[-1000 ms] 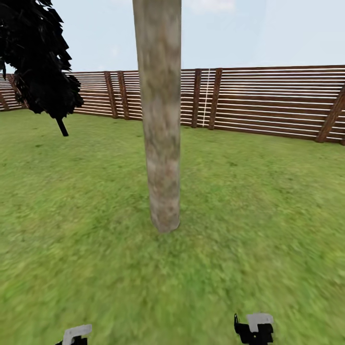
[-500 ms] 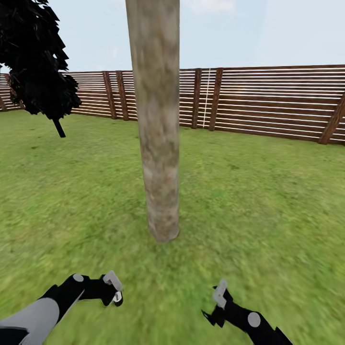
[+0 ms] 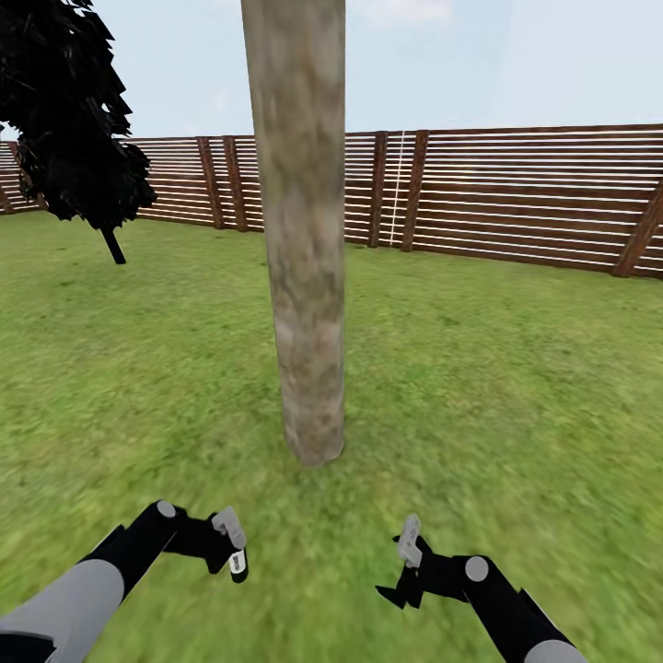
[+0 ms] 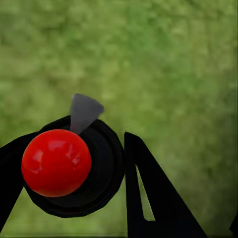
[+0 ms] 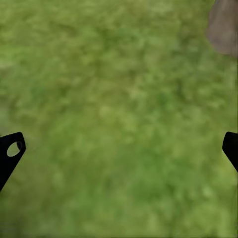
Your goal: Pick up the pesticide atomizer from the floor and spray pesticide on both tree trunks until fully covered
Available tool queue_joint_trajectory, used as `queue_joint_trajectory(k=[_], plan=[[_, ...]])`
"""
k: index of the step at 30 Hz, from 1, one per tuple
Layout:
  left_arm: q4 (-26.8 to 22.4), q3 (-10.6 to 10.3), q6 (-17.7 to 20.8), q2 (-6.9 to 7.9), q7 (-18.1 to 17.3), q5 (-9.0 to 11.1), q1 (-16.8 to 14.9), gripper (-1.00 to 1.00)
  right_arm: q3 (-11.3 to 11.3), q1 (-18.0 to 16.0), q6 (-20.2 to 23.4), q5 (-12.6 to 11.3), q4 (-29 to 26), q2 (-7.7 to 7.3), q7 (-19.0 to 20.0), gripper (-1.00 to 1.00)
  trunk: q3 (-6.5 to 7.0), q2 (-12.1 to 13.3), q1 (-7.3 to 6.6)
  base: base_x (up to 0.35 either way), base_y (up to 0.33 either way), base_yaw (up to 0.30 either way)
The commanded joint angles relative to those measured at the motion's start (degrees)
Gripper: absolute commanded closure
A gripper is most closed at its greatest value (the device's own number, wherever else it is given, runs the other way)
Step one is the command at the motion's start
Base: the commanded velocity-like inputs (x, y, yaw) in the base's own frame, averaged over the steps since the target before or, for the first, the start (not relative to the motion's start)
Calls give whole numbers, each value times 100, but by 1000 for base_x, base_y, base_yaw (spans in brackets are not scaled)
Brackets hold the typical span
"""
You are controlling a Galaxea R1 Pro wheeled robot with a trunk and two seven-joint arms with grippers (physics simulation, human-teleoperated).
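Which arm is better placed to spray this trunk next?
Left. The left gripper appears to hold the red-topped pesticide atomizer between its fingers, and it sits near the tree trunk. The right gripper is open, with just grass between its fingers.

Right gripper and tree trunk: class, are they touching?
Apart. The head view shows a strip of lawn between the right gripper and the tree trunk.

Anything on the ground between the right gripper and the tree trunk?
Nothing but bare grass: in the head view, the stretch from the right gripper to the foot of the tree trunk holds only lawn.
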Motion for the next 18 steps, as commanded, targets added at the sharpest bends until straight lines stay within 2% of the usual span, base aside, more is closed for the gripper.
queue_joint_trajectory(k=[1,2,4,6,8,10,12,14,15,18], plan=[[-7,-2,37,-1,-25,-100,1,100,12,-6,-36,55,-7,23,-3,-100,-5,-2,-1,0,0,0],[0,6,33,-2,-27,-168,1,100,13,-8,-35,54,-7,41,-2,100,-5,-2,-1,0,0,0],[22,33,17,-6,-28,-358,2,100,17,-15,-33,53,-7,72,4,100,-5,-2,-1,0,0,0],[28,38,10,-14,-29,-435,2,100,21,-29,-31,52,-8,96,36,100,-5,-2,-1,0,0,0],[30,35,8,-58,-29,-456,2,100,25,-85,-33,52,-8,137,246,100,-5,-2,-1,0,0,0],[31,26,14,-194,-29,-537,2,100,27,-127,-34,66,-8,230,560,100,-5,-2,-1,0,0,0],[34,32,5,-335,-29,-788,2,100,59,-145,-34,154,-18,371,703,100,-5,-2,-1,0,0,0],[41,37,-2,-472,-29,-998,5,100,166,-150,-34,227,-78,444,738,100,-5,-2,-1,0,0,0],[48,39,-14,-575,-29,-1122,9,100,336,-151,-30,251,-159,477,754,100,-5,-2,-1,0,0,0],[56,38,-36,-684,-16,-1207,11,100,502,-152,-26,261,-239,544,847,100,-5,-2,-1,0,0,0]])
